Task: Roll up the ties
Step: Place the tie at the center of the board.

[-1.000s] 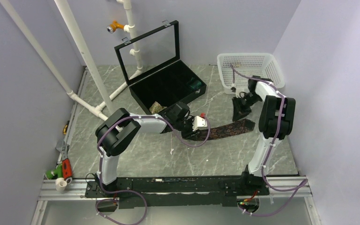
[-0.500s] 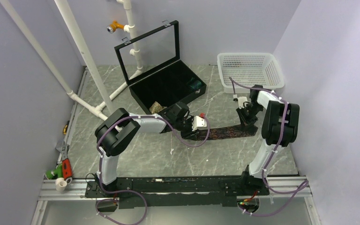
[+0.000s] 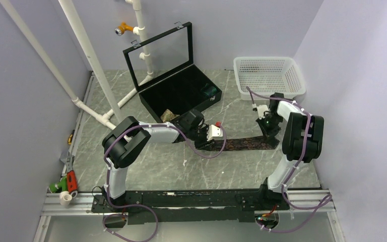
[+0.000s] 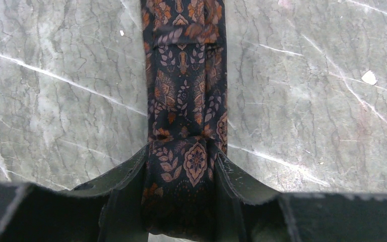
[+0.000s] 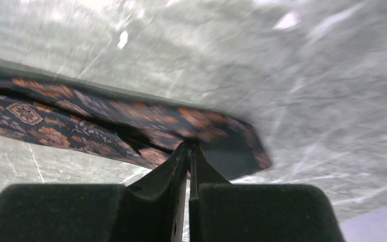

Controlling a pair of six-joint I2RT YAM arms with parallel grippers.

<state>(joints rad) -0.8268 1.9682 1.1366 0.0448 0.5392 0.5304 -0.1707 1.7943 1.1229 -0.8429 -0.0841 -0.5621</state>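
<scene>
The left claw pinches the tie. The tie runs flat away from it to the right claw, which is pressed together on the wide end. It seems to hold just the edge, so the cloth could slip out when rolling goes on.

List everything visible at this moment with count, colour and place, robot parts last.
dark tie: one, brown with orange pattern, flat on the table between the grippers
tan tie: one, tan, case's near corner
teal tie: one, teal, case's right end
case: one, black, lid up, back centre
basket: one, white, back right
pipes: several, white, back left
hand tools: a few, red and green, left edge
table: one, grey marble
left gripper: black, shut on dark tie
right gripper: black, shut on its right end
</scene>
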